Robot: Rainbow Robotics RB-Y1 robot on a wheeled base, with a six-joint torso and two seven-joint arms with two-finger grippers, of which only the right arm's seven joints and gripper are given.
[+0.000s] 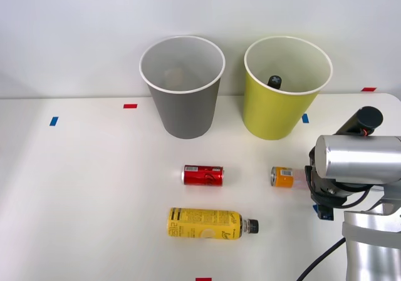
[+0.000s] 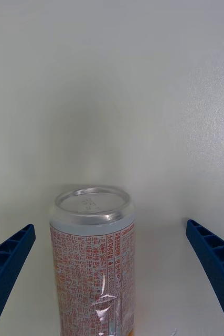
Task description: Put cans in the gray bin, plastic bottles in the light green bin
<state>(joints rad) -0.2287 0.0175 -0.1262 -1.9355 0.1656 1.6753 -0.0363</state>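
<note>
The pink-white speckled can with an orange band lies on its side on the white table, its far end hidden behind my right arm. In the right wrist view this can lies between the blue fingers of my right gripper, which is open with clear gaps on both sides. The short red can lies at mid-table. A yellow-labelled plastic bottle lies nearer the front edge, black cap to the right. The gray bin and the light green bin stand upright at the back. A black-capped bottle rests in the green one.
Small blue tape marks and red tape marks dot the white table. A white wall rises right behind the bins. The table's left third holds no objects.
</note>
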